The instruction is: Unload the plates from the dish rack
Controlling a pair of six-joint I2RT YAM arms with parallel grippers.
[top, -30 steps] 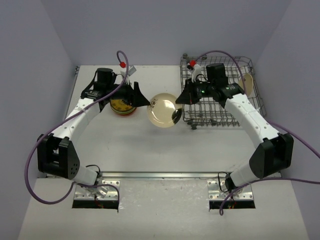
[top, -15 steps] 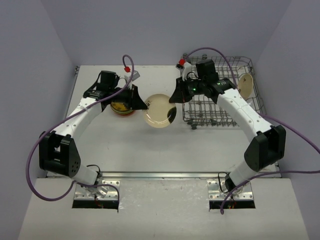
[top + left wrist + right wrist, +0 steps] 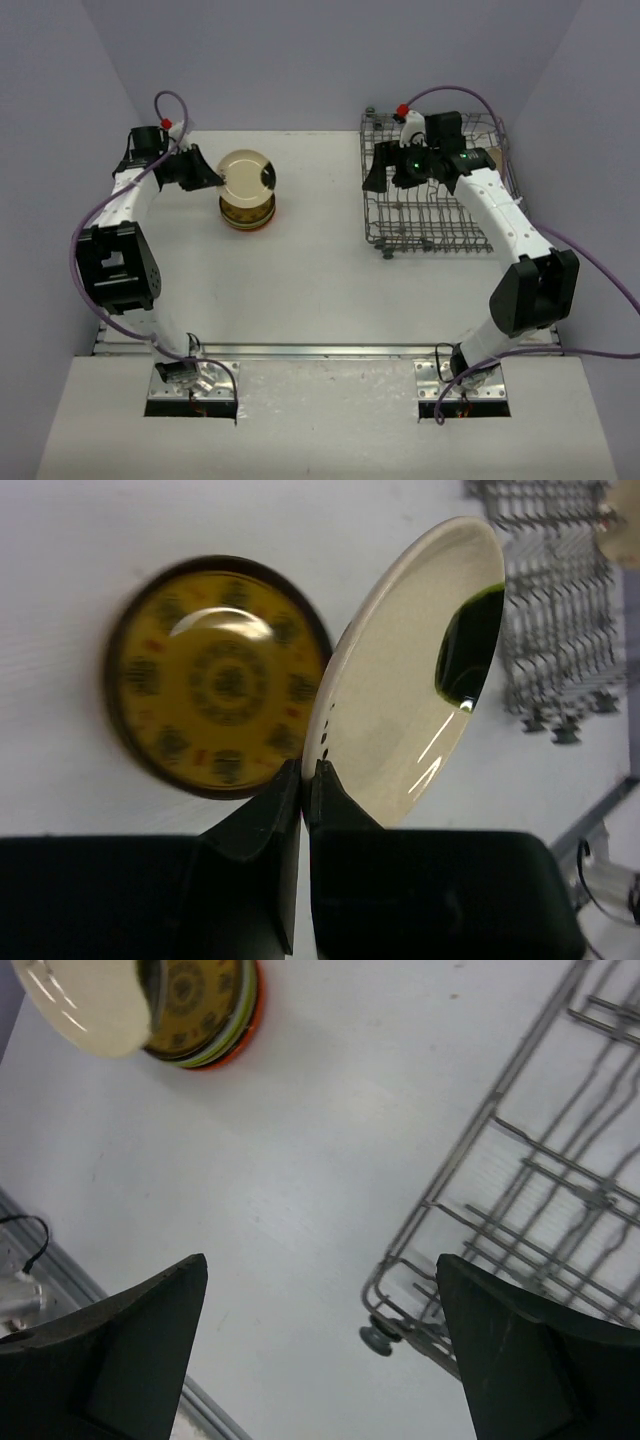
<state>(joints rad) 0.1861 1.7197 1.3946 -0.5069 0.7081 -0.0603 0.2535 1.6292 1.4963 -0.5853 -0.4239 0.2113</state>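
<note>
My left gripper (image 3: 213, 181) is shut on the near rim of a beige plate (image 3: 247, 174). It holds the plate tilted, just above a stack of plates (image 3: 247, 214) at the back left of the table. In the left wrist view the fingertips (image 3: 290, 780) pinch the beige plate's (image 3: 400, 690) edge, and a yellow patterned plate (image 3: 218, 675) tops the stack below. My right gripper (image 3: 385, 180) stands open and empty over the left end of the grey wire dish rack (image 3: 440, 235). In the right wrist view its jaws (image 3: 322, 1260) are wide apart above bare table beside the dish rack (image 3: 540, 1210).
The rack's near left foot (image 3: 376, 1337) rests on the white table (image 3: 320, 290). A tan plate (image 3: 622, 535) shows at the rack's far end in the left wrist view. Purple cables trail from both arms, and a metal rail (image 3: 320, 350) runs along the table's near edge.
The right gripper let go of the beige plate, opened wide and drew back over the rack. The left gripper shut on the plate and carried it left, over the stack.
</note>
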